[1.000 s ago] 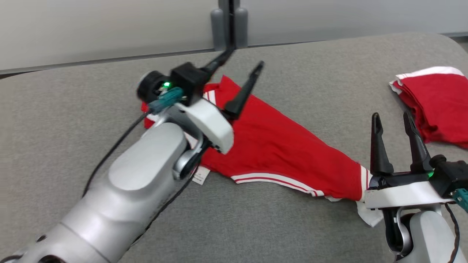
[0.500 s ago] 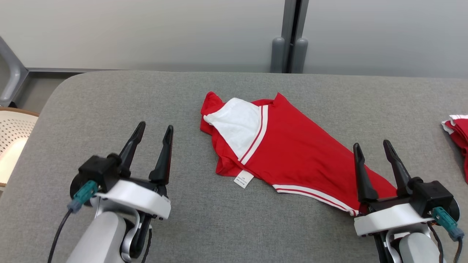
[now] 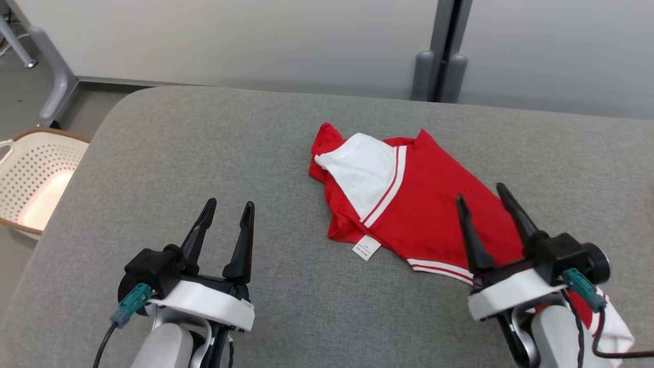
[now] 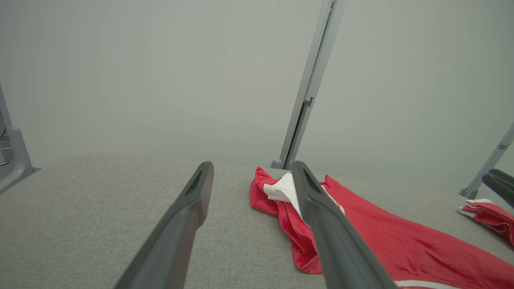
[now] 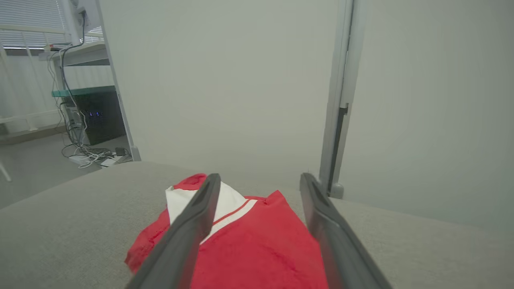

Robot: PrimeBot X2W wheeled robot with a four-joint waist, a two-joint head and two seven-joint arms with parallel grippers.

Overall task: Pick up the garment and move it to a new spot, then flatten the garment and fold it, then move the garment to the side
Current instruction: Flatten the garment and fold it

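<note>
The garment (image 3: 434, 214) is bright red with a white panel, white-and-red edge stripes and a white label (image 3: 366, 248). The worktop (image 3: 204, 153) is flecked mid-grey. The left end effector (image 3: 230, 207) and the right end effector (image 3: 480, 191) are black, each with a white collar and teal plug. The basket (image 3: 46, 153) is cream, perforated, brown-rimmed.

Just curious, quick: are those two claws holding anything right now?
Left gripper: open, holding nothing.
Right gripper: open, holding nothing, poised over the red garment.

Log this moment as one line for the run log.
red garment: rumpled, unfolded, on grey padded surface | left gripper: open, empty, beside garment | right gripper: open, empty, over garment
</note>
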